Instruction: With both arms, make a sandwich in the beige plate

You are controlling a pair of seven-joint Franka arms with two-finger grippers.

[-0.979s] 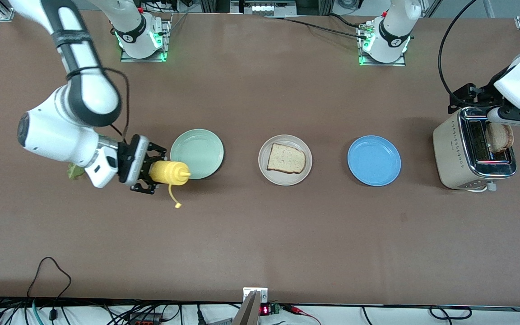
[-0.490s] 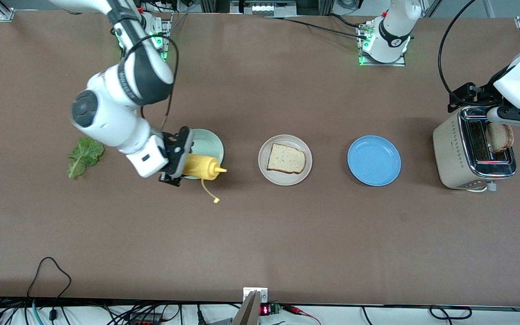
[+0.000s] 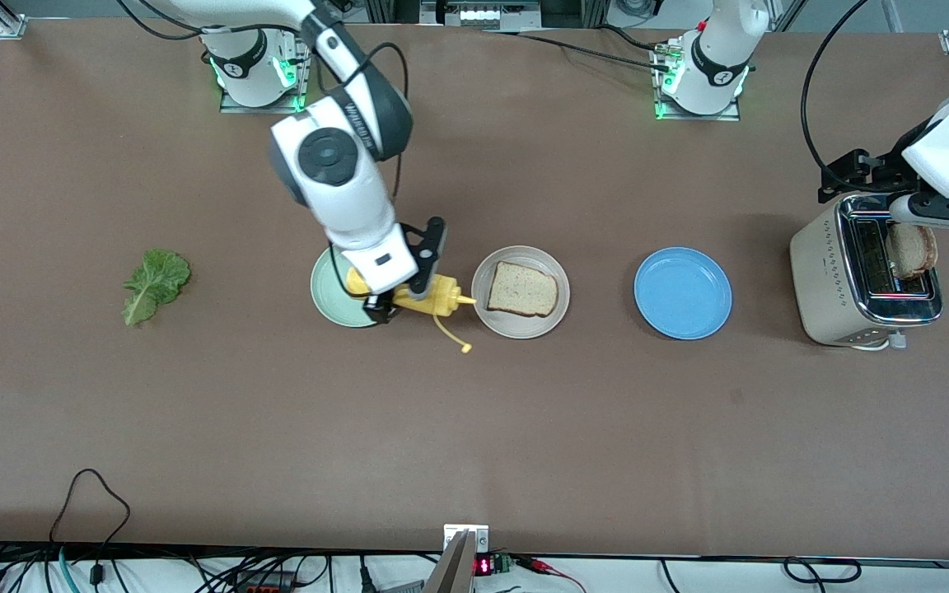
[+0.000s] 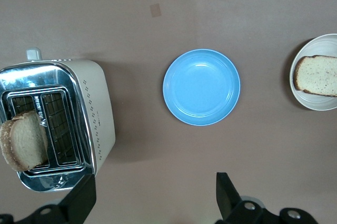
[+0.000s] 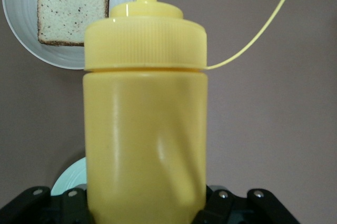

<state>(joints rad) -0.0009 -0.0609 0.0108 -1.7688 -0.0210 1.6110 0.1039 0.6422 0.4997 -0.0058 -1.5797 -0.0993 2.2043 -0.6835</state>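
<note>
One bread slice (image 3: pixel 522 289) lies on the beige plate (image 3: pixel 520 328) at mid-table. My right gripper (image 3: pixel 404 292) is shut on a yellow squeeze bottle (image 3: pixel 435 299), held tilted over the gap between the mint-green plate (image 3: pixel 329 288) and the beige plate, nozzle toward the bread. In the right wrist view the bottle (image 5: pixel 145 129) fills the frame, with the bread (image 5: pixel 71 8) past its nozzle. A lettuce leaf (image 3: pixel 153 284) lies toward the right arm's end. My left gripper (image 4: pixel 152 200) hangs open over the toaster (image 3: pixel 833 280), which holds a second bread slice (image 3: pixel 913 249).
A blue plate (image 3: pixel 682 293) sits between the beige plate and the toaster. The bottle's cap (image 3: pixel 465 348) dangles on a thin yellow tether. Cables run along the table edge nearest the front camera.
My right arm has carried the bottle from beside the lettuce, across the mint-green plate, toward the beige plate. The lettuce has come into view. The left arm has not moved.
</note>
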